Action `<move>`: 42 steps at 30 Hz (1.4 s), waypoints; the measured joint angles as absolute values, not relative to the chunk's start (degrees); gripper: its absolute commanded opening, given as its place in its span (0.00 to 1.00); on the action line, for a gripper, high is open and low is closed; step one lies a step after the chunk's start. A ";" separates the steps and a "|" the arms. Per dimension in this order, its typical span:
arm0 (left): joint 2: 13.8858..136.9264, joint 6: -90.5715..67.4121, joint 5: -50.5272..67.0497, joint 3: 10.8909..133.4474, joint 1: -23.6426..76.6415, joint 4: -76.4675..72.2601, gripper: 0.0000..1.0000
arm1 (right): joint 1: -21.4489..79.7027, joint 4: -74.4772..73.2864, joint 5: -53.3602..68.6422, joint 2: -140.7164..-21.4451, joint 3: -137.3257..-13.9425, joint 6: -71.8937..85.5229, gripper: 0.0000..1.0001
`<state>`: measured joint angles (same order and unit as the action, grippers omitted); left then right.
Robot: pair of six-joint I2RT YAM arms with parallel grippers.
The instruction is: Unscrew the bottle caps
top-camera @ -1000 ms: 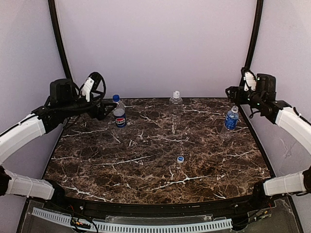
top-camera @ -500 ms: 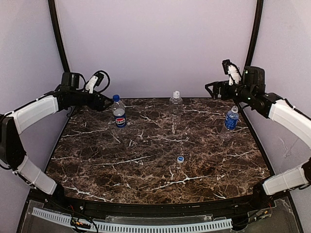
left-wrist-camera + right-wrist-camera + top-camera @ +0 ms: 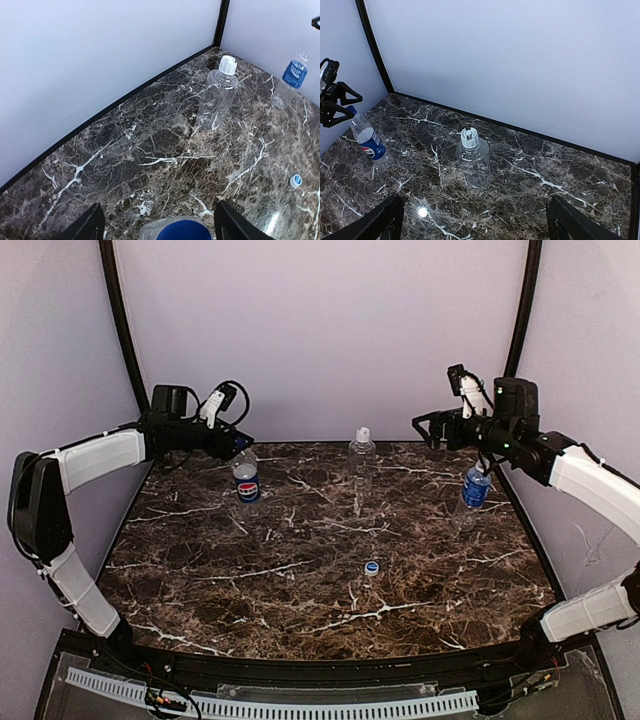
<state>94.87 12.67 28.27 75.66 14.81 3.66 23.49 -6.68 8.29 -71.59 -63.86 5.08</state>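
Left wrist view's bottom edge crops the dark blue cap (image 3: pixel 184 231)

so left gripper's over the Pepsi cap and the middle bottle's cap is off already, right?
No: the middle bottle has its white cap on, not off; the right wrist view shows it. The left gripper is over the Pepsi cap, as you said.
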 measured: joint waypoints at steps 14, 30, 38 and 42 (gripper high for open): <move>94.70 14.00 30.15 75.92 15.68 5.10 0.01 | 24.40 -6.87 9.43 -72.05 -63.86 3.31 0.99; 76.86 26.13 42.17 85.36 34.13 35.05 0.01 | 51.55 6.09 28.25 -94.04 -68.16 -10.79 0.99; 75.37 23.49 44.21 85.34 35.03 35.46 0.01 | 54.52 21.45 35.64 -104.64 -71.00 -4.89 0.98; 75.33 22.06 44.56 85.34 35.05 34.83 0.01 | 55.20 25.67 38.46 -107.24 -71.53 -3.84 0.82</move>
<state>75.33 22.06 44.56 85.34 35.05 34.83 55.20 25.67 38.46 -107.24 -71.53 -3.84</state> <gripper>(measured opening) 0.275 0.928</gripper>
